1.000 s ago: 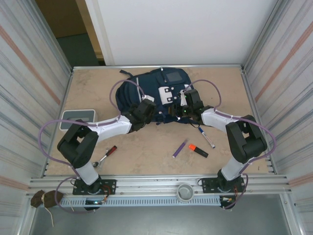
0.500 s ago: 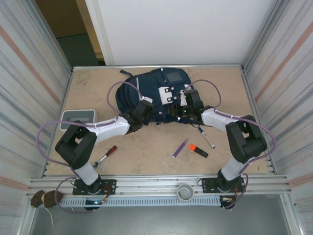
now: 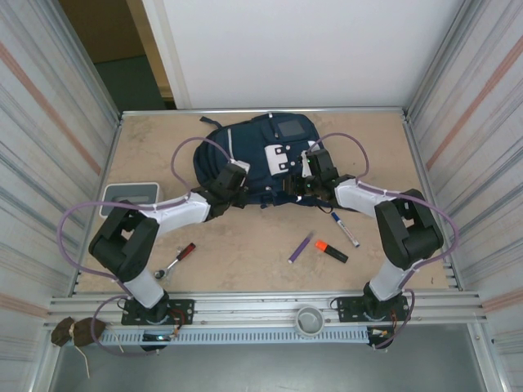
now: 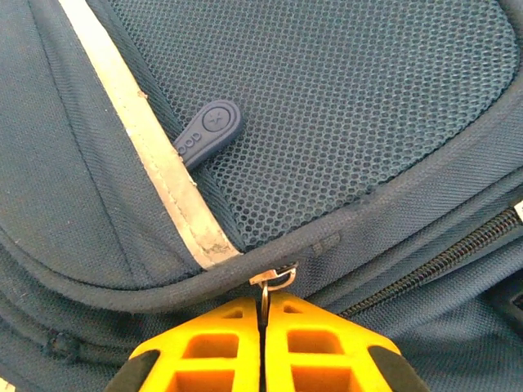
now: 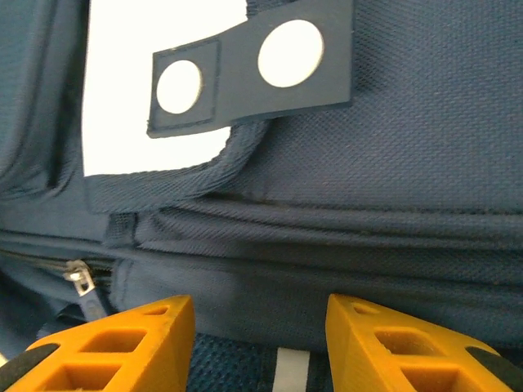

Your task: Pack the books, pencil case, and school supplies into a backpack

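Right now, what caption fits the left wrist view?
Left gripper shut on a metal zipper pull of the navy backpack, below its mesh panel.

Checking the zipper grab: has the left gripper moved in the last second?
Yes. The left gripper slid leftward along the backpack, away from its white patch.

from above we see soft, even light on the pale table (image 3: 245, 245), with only faint shadows; the doorway (image 3: 114, 49) at top left is dim. our left wrist view is sharp on the backpack (image 4: 327, 122) mesh, where the zipper ring (image 4: 278, 278) glints. in the right wrist view the white patch (image 5: 114, 98) is blown out, the bottom edge soft.
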Robot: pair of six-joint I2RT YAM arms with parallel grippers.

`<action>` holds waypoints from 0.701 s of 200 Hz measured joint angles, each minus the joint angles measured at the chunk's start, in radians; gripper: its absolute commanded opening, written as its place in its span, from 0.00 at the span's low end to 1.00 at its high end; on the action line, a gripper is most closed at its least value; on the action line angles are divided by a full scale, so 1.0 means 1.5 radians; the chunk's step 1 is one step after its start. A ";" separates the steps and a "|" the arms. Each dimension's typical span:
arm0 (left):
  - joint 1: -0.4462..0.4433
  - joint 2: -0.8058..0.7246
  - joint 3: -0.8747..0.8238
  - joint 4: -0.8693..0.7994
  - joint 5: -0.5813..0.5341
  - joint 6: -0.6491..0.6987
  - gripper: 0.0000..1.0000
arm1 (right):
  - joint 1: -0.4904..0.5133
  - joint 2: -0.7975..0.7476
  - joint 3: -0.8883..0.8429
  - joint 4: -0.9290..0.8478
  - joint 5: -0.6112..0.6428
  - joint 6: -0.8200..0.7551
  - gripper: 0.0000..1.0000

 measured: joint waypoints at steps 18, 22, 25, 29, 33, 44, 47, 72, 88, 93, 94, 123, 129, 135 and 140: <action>0.010 -0.014 -0.007 0.002 0.017 0.002 0.00 | 0.000 0.010 0.018 -0.024 0.025 -0.001 0.45; 0.013 -0.018 -0.009 0.003 0.020 0.003 0.00 | 0.000 0.012 0.022 -0.031 0.032 -0.002 0.45; 0.015 -0.021 -0.010 0.003 0.022 0.005 0.00 | 0.000 0.013 0.025 -0.036 0.036 -0.002 0.45; 0.018 -0.024 -0.013 0.003 0.025 0.006 0.00 | 0.000 0.016 0.030 -0.042 0.043 -0.003 0.45; 0.021 -0.027 -0.014 0.004 0.027 0.007 0.00 | 0.000 0.018 0.035 -0.048 0.048 -0.003 0.45; 0.031 -0.037 -0.021 0.004 0.034 0.011 0.00 | 0.000 0.026 0.049 -0.067 0.067 -0.008 0.45; 0.033 -0.039 -0.022 0.003 0.035 0.012 0.00 | 0.000 0.028 0.053 -0.071 0.072 -0.011 0.45; 0.055 -0.050 -0.024 0.004 0.045 0.019 0.00 | -0.001 0.042 0.082 -0.101 0.114 -0.031 0.45; 0.068 -0.052 -0.024 0.004 0.049 0.023 0.00 | -0.004 0.049 0.100 -0.120 0.133 -0.042 0.45; 0.070 -0.052 -0.024 0.004 0.050 0.025 0.00 | -0.004 0.051 0.105 -0.125 0.137 -0.046 0.45; 0.070 -0.052 -0.024 0.004 0.049 0.026 0.00 | -0.005 0.052 0.106 -0.126 0.137 -0.047 0.45; 0.077 -0.052 -0.024 0.003 0.058 0.035 0.00 | -0.011 0.071 0.139 -0.150 0.150 -0.066 0.45; 0.078 -0.052 -0.024 0.003 0.064 0.037 0.00 | -0.013 0.077 0.147 -0.154 0.151 -0.070 0.46; 0.078 -0.052 -0.024 0.003 0.069 0.037 0.00 | -0.014 0.085 0.158 -0.159 0.152 -0.073 0.46; 0.078 -0.052 -0.024 0.003 0.074 0.038 0.00 | -0.017 0.092 0.167 -0.163 0.152 -0.076 0.46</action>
